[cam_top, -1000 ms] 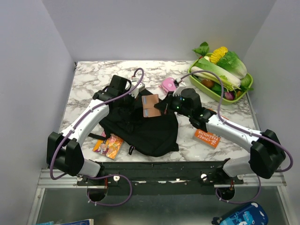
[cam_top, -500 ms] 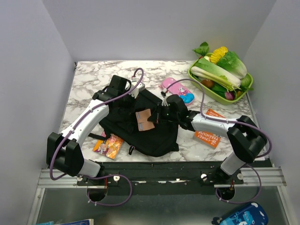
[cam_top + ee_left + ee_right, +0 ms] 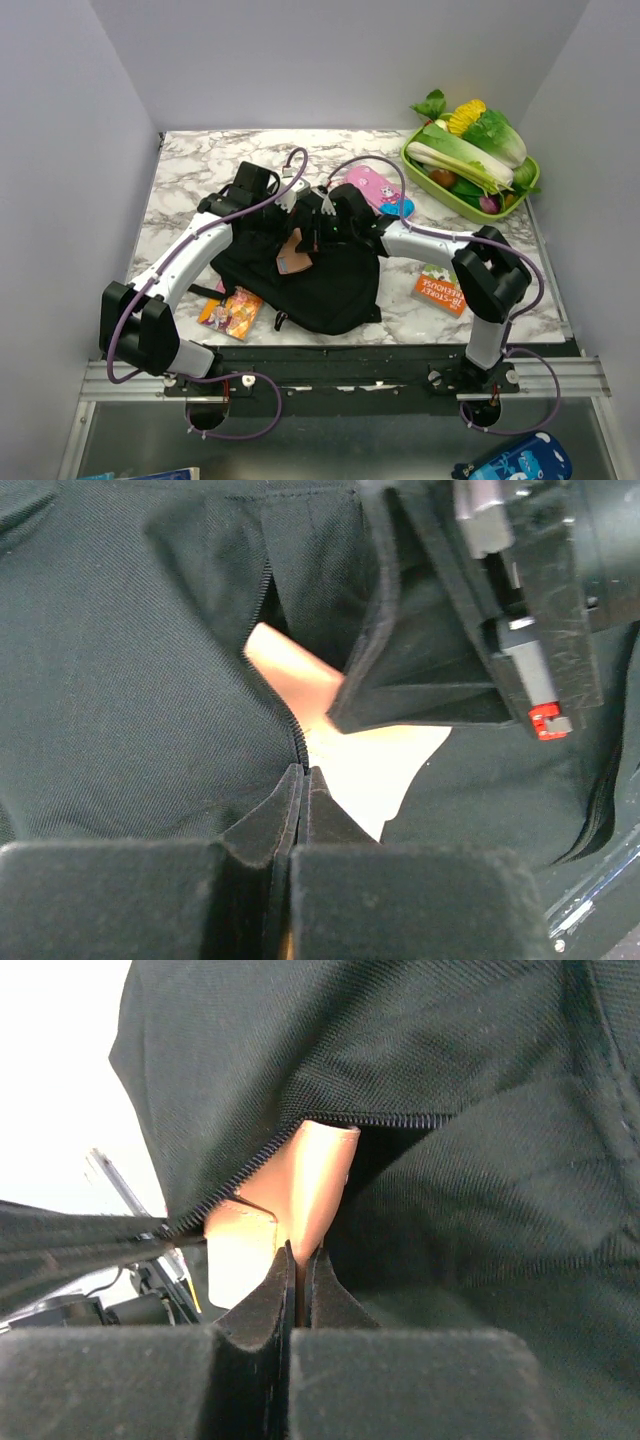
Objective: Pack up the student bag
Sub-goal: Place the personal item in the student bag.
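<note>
1. Since a second ago my right arm has swung left across the tabletop, so the tan booklet now sits at the backpack's mouth.
2. Backpack lies left of middle, toward the near edge.
3. Right gripper is clamped on the booklet's edge, its leading corner just under the zipper.
4. Left gripper is pinched tight on fabric at the zipper, holding the mouth up.
5. Best way, I judge: keep that lift, slide the booklet flat and deep, and release only once it is well inside. It could snag on the teeth.
</note>
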Controlling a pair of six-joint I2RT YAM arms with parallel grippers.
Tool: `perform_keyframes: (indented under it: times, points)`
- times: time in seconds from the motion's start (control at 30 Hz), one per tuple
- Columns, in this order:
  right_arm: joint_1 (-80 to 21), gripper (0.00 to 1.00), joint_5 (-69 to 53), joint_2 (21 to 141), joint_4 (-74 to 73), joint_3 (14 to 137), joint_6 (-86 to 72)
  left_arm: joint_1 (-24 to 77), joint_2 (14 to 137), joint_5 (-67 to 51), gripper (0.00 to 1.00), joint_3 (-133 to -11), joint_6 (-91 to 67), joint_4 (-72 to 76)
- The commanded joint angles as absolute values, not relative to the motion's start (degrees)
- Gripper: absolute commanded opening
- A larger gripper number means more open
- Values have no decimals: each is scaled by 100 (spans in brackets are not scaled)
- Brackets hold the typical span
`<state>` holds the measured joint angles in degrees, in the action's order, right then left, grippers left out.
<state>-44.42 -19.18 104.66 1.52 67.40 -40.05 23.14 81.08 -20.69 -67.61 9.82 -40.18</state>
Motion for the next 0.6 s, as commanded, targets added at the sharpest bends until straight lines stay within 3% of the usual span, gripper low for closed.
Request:
perform_keyframes:
  times: [0.0,0.13,0.4,0.57]
  points:
    - [-4561,1,-2347,10942,-351,7426,-3955,2320,8086,-2540,0,-6662,1037,-4043]
    - [-4579,1,-2470,11065,-448,7567,-4025,2320,8112,-2505,0,-6653,1037,-4034]
    - [-4667,1,-2180,10424,140,6347,-4359,2320,8095,-2417,0,-6627,1020,-3920]
    - [-4746,1,-2188,10678,-396,6899,-4175,2320,8139,-2496,0,-6645,967,-3929]
